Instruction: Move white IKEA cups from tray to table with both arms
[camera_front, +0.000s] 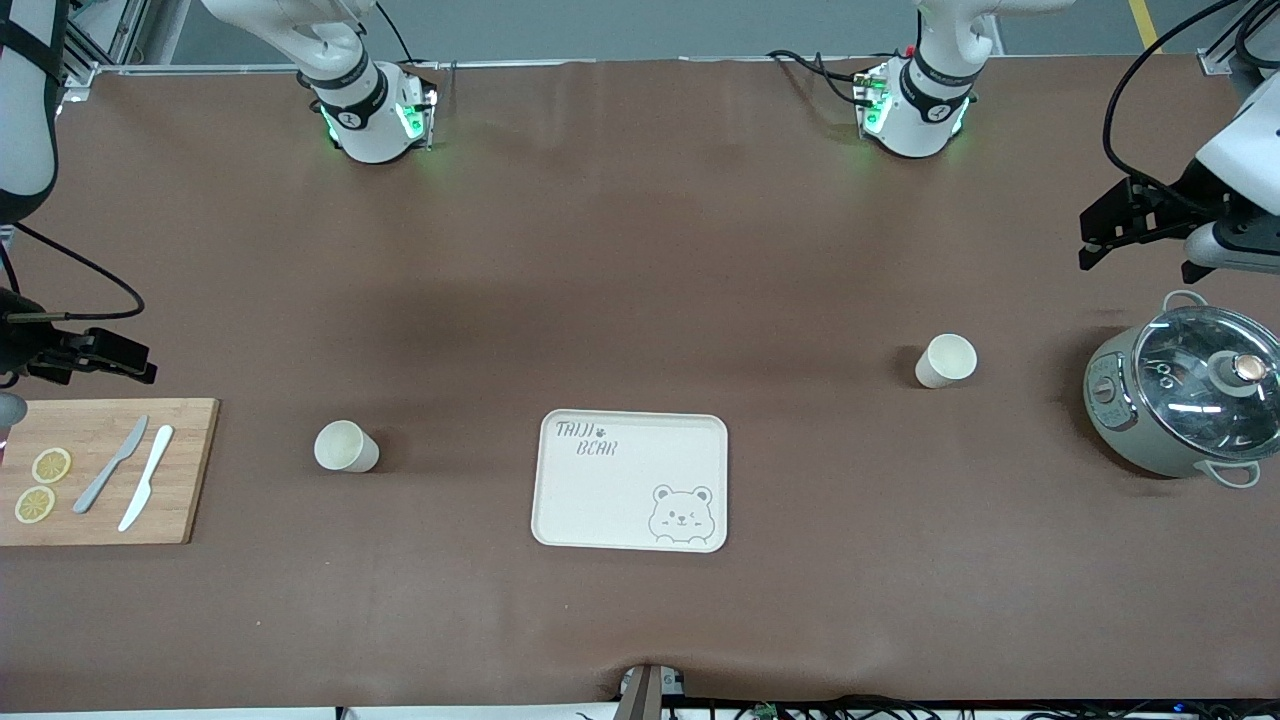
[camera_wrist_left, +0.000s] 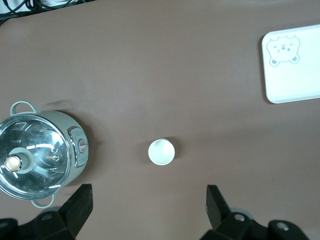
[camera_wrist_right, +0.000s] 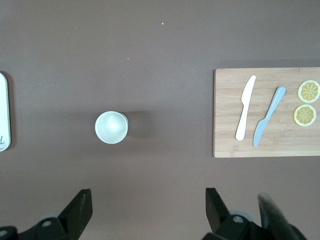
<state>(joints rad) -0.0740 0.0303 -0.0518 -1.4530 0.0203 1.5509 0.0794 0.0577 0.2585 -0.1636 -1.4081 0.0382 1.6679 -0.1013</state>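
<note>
White cups (camera_front: 346, 446) (camera_front: 945, 361) upright beside tray (camera_front: 600, 500)

Matt cups (camera_front: 346, 446), wooden board (camera_front: 105, 470), seemingly glass-lidded pot (camera_front: 1185, 400).

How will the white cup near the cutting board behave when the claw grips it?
The white cup stands upright, open and apparently empty, so it is probably light. Its smooth tapered wall may slip in a grip. Being small and narrow-based, it could tip if nudged.

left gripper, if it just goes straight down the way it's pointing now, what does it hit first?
Probably bare table. The left gripper hangs open, pointing down at the brown surface between the cup and the pot. The cup sits just off the line between its fingers, though depth is hard to judge.
</note>
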